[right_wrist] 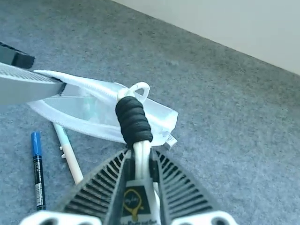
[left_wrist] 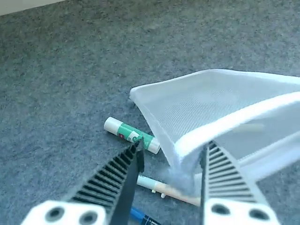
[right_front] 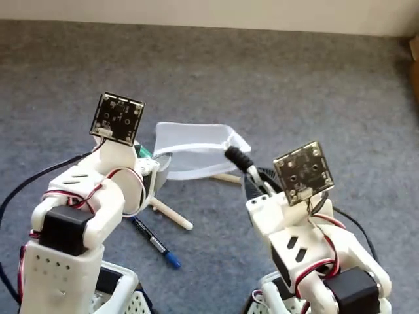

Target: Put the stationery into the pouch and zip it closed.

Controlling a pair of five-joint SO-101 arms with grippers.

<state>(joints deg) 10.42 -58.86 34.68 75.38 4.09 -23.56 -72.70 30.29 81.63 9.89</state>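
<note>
A white mesh pouch (right_front: pixel 196 154) is lifted at one end with its mouth open. My left gripper (left_wrist: pixel 173 150) is part open around its rim (left_wrist: pixel 225 126). My right gripper (right_wrist: pixel 139 152) is shut on a white looped cord with a black wound part (right_wrist: pixel 133 119) and holds it just by the pouch's other end (right_wrist: pixel 154 117), also seen from above (right_front: pixel 237 158). On the carpet lie a green and white glue stick (left_wrist: pixel 129 135), a cream pen (right_wrist: pixel 68 152) and a blue-capped black pen (right_wrist: pixel 37 168).
Grey carpet (right_front: pixel 275 78) covers the floor, with a pale wall along the far edge. A white perforated robot part stands at the left arm's base. Another cream stick (right_front: pixel 226 176) lies beside the pouch.
</note>
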